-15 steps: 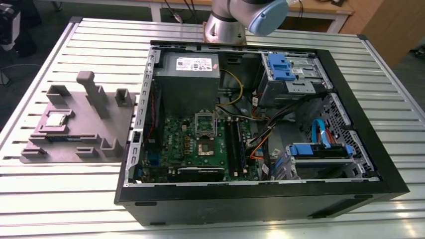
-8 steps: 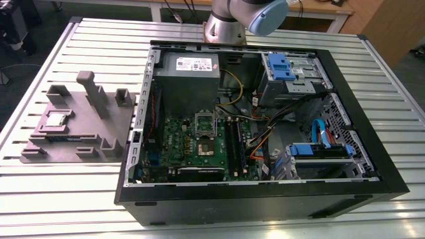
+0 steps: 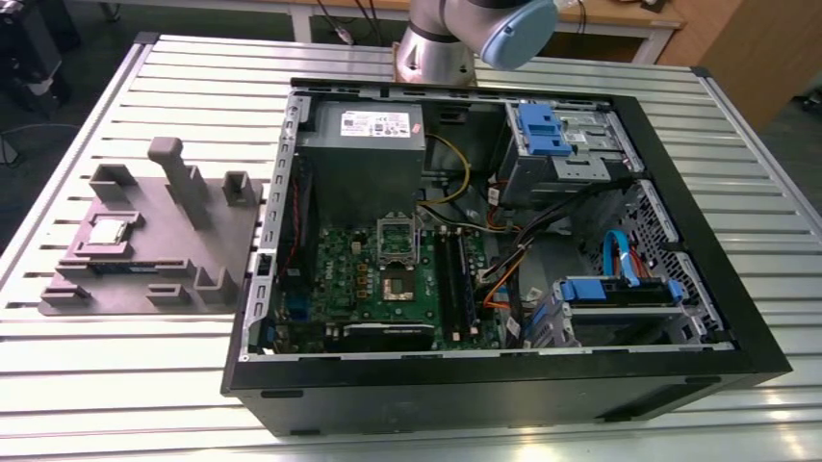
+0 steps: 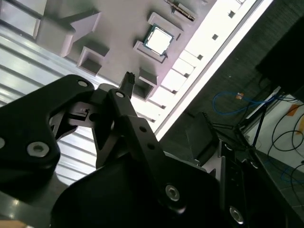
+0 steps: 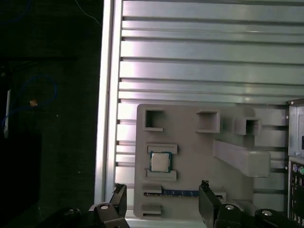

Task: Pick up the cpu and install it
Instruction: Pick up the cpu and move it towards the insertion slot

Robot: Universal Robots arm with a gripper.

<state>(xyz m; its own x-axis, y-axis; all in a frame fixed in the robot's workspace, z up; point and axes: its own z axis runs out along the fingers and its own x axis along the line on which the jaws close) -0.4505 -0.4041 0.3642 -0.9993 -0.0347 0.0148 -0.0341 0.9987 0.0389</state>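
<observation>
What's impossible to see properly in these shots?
- Arm: the exterior view's top edge cuts it off above its lower joint.
- Tool: the first wrist view's edge cuts off all but its fingertips.
- Socket: too small in the exterior view to tell if empty.
- cpu markings: too small in both wrist views.
</observation>
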